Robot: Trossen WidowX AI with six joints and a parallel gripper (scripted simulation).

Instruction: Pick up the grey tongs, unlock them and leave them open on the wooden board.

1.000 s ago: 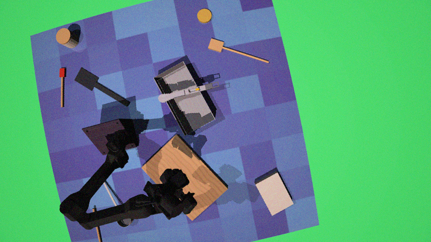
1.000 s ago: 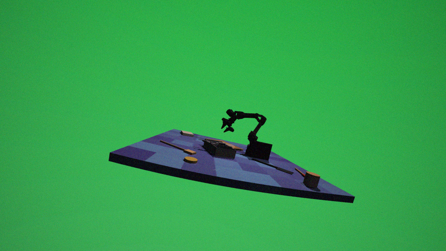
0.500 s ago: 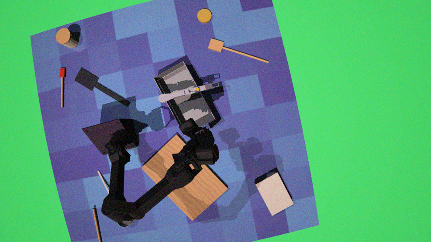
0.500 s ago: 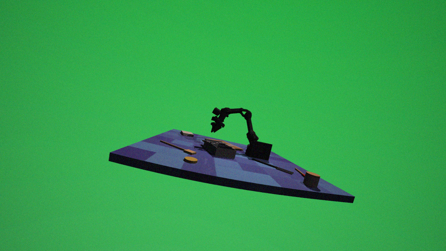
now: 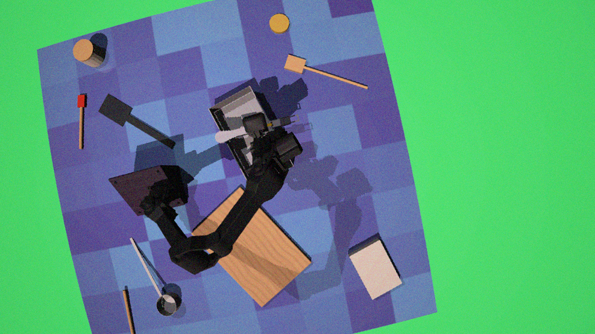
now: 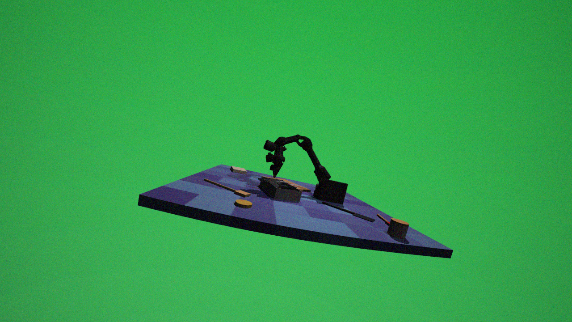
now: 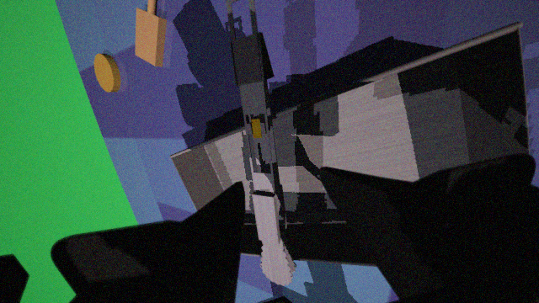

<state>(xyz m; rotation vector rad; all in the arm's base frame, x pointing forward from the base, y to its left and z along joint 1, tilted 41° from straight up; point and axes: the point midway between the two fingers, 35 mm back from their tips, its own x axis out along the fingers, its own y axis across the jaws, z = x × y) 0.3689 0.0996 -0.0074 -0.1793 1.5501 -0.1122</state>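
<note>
While poised above the grey tongs lying across the roasting tin mid-surface, with fingers half spread and pinching nothing, risks nudging the tongs off the rim through an off-centre descent.

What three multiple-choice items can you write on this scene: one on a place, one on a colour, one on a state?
1. Where do the tongs lie?
A. on the wooden board
B. across the roasting tin
C. beside the white block

2. What colour is the flat disc?
A. red
B. white
C. orange

3. How is the gripper?
A. open, above the tongs
B. shut on the tongs
C. shut on nothing

Key: 1 B, they span the tin's rims; 2 C, its top face is orange; 3 A, the fingers stand apart, not touching the tongs.
</note>
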